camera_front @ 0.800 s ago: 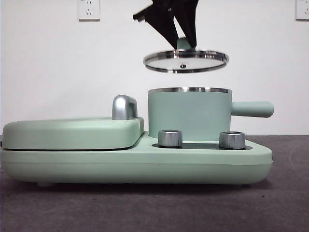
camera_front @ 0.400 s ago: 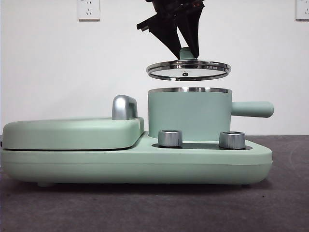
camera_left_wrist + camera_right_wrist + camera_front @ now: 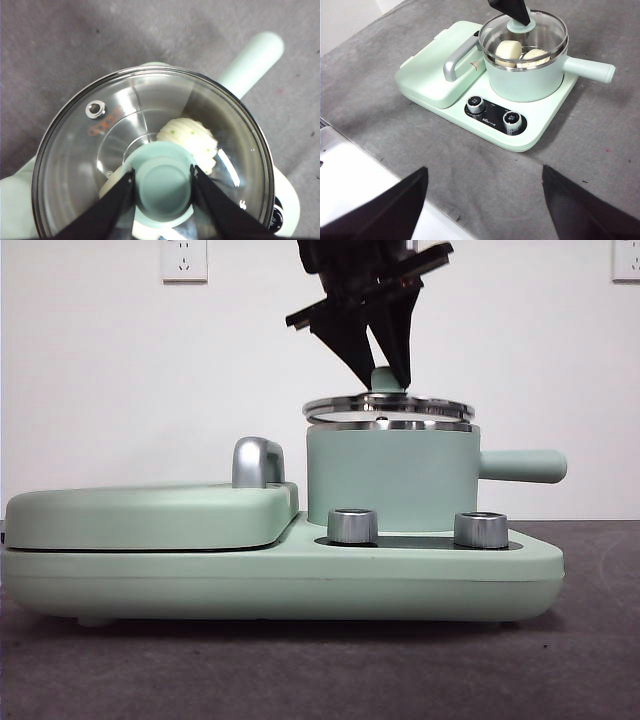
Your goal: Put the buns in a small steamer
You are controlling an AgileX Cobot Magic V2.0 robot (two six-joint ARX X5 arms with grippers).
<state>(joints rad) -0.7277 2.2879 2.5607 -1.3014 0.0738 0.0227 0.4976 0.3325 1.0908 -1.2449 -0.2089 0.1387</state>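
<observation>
The small steamer (image 3: 390, 478) is a mint green pot with a steel rim and a straight side handle; it stands on the right half of the cooker base. My left gripper (image 3: 383, 375) is shut on the green knob (image 3: 162, 183) of the glass lid (image 3: 388, 407), which sits just at the pot's rim. Through the glass I see the ridged bun with green dots (image 3: 192, 140) and a bit of the smooth bun (image 3: 112, 182). In the right wrist view both buns, the smooth one (image 3: 508, 52) and the ridged one (image 3: 535, 56), lie in the steamer (image 3: 525, 80). My right gripper (image 3: 485, 200) is open, high above the table's near edge.
The mint green cooker base (image 3: 280, 575) carries a flat griddle lid (image 3: 150, 515) with a chrome handle (image 3: 257, 461) on its left half and two steel knobs (image 3: 352, 525) in front of the pot. The steamer's handle (image 3: 522, 465) sticks out to the right.
My left gripper has brought the glass lid straight down from well above the pot to its rim. The right arm has not visibly moved.
</observation>
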